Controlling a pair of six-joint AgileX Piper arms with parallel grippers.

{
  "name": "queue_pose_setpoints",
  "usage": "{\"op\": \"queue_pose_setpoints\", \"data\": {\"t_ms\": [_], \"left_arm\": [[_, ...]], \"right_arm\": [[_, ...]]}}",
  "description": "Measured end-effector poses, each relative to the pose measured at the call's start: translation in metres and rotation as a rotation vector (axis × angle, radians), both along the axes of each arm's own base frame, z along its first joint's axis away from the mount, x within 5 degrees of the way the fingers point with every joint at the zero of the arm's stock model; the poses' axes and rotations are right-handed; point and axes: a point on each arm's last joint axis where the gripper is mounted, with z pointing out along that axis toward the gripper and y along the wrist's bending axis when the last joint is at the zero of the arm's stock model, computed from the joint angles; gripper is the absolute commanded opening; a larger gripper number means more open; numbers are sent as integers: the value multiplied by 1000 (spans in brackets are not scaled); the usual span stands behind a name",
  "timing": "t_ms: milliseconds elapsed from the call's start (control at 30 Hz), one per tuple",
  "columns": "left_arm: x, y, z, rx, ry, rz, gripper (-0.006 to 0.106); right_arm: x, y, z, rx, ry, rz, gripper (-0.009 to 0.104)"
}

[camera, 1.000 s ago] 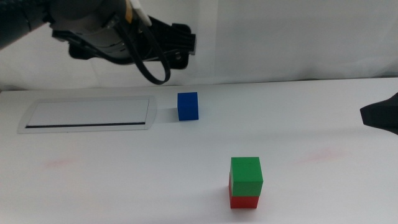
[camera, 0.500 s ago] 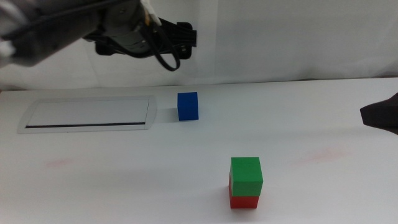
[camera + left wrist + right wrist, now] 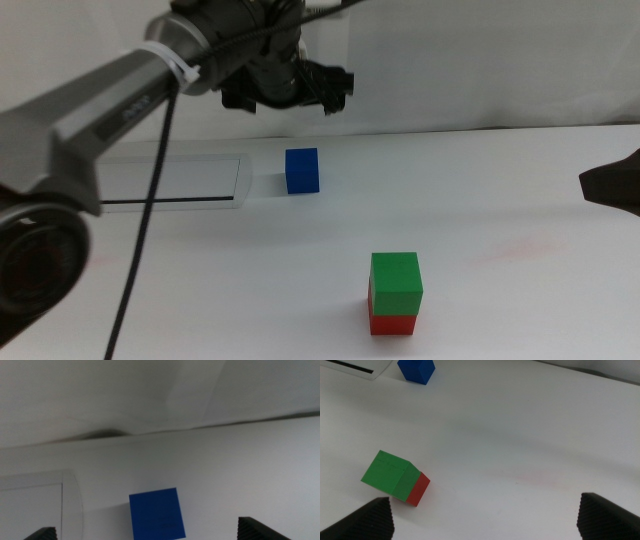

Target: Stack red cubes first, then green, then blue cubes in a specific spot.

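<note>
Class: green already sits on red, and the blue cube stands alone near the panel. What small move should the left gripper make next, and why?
Probably lower the left gripper straight down around the blue cube. Its jaws are open, and in the wrist view the cube lies between them but untouched on the table. The green cube already rests on the red cube, so blue is all that remains. The right gripper waits at the table's right edge.

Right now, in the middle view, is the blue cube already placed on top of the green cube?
No, the blue cube stands alone on the table beside the silver-framed panel, apart from the green cube, which rests on the red cube.
</note>
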Motion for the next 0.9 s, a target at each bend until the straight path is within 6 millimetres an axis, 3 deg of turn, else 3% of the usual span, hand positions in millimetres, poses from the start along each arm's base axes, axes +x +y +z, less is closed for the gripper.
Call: {"op": "queue_pose_setpoints", "data": {"t_ms": [367,900], "left_arm": [[18,-1,-72,5,185,32,89],[25,-8,-104,-18,205,22,89]], "right_arm": [[0,0,0,3,2,-3,103],[0,0,0,3,2,-3,103]]}}
